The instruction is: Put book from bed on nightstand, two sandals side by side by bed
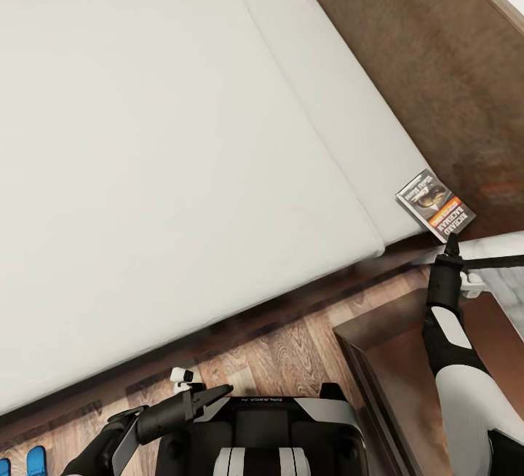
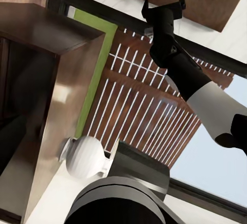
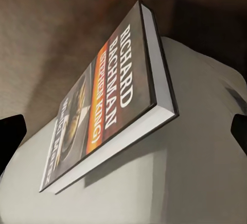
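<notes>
Book (image 1: 435, 204): hardcover, dark cover with an orange band and white lettering. It lies flat at the corner of the bed (image 1: 182, 141), overhanging the edge of the off-white mattress slightly on the side nearest the right arm. Not yet lifted.

Right gripper (image 1: 452, 243): just short of the book's near corner, reaching in low from the nightstand side. In the right wrist view the book (image 3: 110, 106) sits centred ahead, with dark finger tips at both picture edges, so the jaws stand wide, well apart on either side of the book. Judged purpose: lined up to close on the overhanging edge, where a flat book offers a grip.

Nightstand (image 1: 407, 359): dark brown glossy top, beside the bed and under the right arm. Near enough to serve as the drop point.

Left gripper (image 1: 218, 391): held low over the plank floor (image 1: 291, 352), near the robot's trunk, apparently parked clear of the reach. Its jaws are wide.

Sandals (image 1: 29, 459): bright blue, on the floor at the lower left edge of the head view, partly cut off.
</notes>
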